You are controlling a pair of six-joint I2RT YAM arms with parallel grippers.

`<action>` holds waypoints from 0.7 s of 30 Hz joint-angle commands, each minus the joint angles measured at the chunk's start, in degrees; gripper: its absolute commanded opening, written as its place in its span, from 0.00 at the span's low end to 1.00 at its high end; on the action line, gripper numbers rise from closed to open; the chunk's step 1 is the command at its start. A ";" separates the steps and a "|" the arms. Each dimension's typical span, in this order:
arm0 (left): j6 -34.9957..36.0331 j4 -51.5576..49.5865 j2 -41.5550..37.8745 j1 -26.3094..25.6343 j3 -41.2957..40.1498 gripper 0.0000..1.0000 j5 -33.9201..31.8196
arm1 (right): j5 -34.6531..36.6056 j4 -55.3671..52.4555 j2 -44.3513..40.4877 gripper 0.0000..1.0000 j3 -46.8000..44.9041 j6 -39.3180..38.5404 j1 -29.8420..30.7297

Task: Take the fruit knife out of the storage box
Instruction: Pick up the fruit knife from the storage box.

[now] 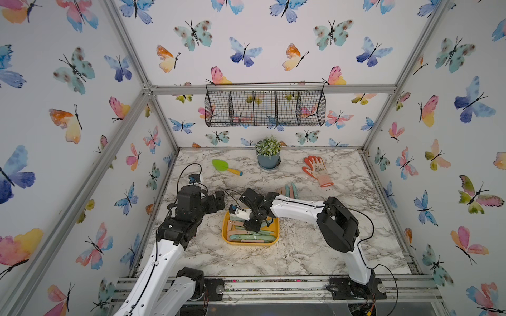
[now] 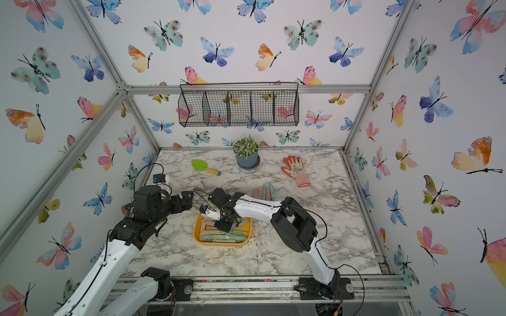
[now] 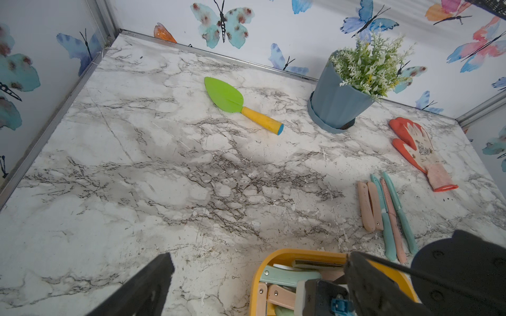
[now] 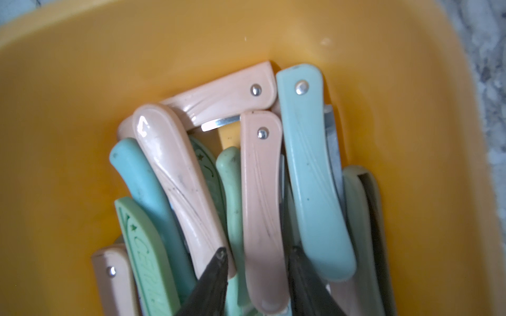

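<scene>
Right jaws stand apart astride a pink fruit knife, mid-pile inside the storage box. Risk: a neighbouring green handle crowds the gap; closing may pinch both, or the glossy knife may slip on lifting.

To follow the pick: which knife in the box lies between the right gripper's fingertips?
The pink folded knife beside the big mint knife; the others lie outside.

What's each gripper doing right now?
Left gripper: open, empty.
Right gripper: open, fingers straddling a pink plastic folding fruit knife in the yellow-orange plastic storage box, not visibly clamped.
</scene>
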 commanded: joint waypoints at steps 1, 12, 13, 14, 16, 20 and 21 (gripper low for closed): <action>-0.43 -0.47 -0.81 0.27 0.51 0.98 -0.84 | 1.65 -3.95 2.45 0.37 0.57 -0.02 0.48; -0.43 -0.48 -0.81 0.29 0.51 0.98 -0.77 | 1.57 -3.69 1.53 0.28 0.80 -0.02 0.62; -0.43 -0.47 -0.82 0.26 0.51 0.99 -0.84 | 1.51 -3.61 1.30 0.28 0.79 -0.02 0.61; -0.43 -0.49 -0.82 0.23 0.51 0.98 -0.76 | 1.48 -3.43 0.95 0.28 0.70 0.04 0.59; -0.43 -0.48 -0.86 0.28 0.51 0.98 -0.84 | 1.39 -3.05 0.28 0.28 0.55 0.15 0.62; -0.43 -0.47 -0.90 0.29 0.51 0.99 -0.84 | 1.30 -2.32 -1.10 0.25 0.08 0.40 0.60; -0.43 -0.50 -0.89 0.29 0.51 0.98 -0.83 | 1.27 -2.17 -1.45 0.25 0.01 0.42 0.61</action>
